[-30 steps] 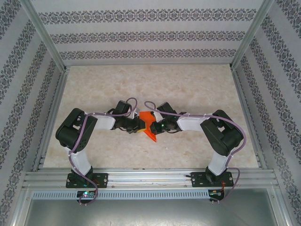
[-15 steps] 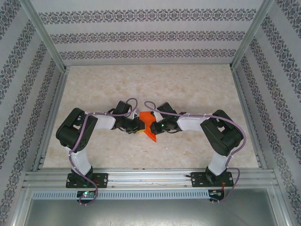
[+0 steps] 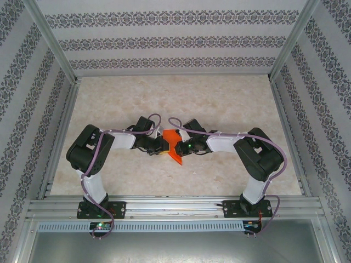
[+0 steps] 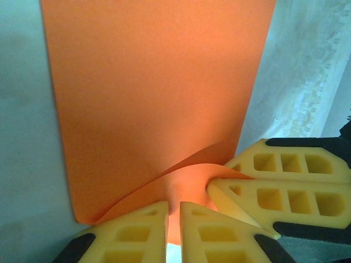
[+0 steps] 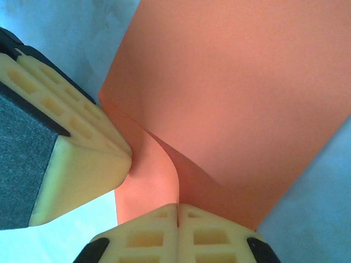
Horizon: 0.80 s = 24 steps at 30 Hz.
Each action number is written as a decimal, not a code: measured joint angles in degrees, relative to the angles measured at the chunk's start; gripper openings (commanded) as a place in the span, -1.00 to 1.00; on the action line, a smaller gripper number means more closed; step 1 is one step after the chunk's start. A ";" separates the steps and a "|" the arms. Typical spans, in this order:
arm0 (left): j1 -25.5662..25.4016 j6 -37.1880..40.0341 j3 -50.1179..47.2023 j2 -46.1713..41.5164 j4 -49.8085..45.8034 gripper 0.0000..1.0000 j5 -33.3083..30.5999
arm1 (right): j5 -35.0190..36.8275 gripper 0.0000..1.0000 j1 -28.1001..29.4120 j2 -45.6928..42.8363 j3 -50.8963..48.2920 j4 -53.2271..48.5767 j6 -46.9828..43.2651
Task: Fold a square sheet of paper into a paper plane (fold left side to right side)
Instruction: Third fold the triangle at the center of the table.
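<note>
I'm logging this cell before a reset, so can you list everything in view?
square sheet of paper: one, bright orange-red, mid-table between the tools, one edge curled up
table: one, beige marbled, inside the enclosure
walls: three, white with dark patterned stripes, around the table
metal frame: one, silver, near edge and corner posts
cables: two, purple, along the arms
arms: two, white and black, bases at near edge
left tool: one, yellow fingers, slightly apart at the paper
right tool: one, yellow fingers, shut on the paper

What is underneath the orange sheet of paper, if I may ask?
Pale marbled table shows beside the square sheet of paper on both sides; whatever lies directly beneath is hidden by the paper itself.
</note>
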 measured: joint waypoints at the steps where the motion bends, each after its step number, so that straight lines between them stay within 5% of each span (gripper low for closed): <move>1: 0.00 0.15 0.15 0.04 -0.22 -0.70 0.02 | -0.02 -0.81 -0.04 0.00 0.00 -0.04 0.11; 11: -0.02 0.61 1.18 0.46 -2.19 -0.73 -0.15 | -0.74 -0.28 -2.84 -3.63 0.20 -1.22 2.58; 15: -0.02 0.61 1.18 0.46 -2.25 -0.72 -0.17 | -1.79 -0.25 -4.37 -6.71 0.20 -1.64 3.37; 24: -0.02 0.61 1.22 0.46 -2.29 -0.72 -0.22 | -11.98 -0.91 -5.49 -11.52 -2.84 -1.29 9.66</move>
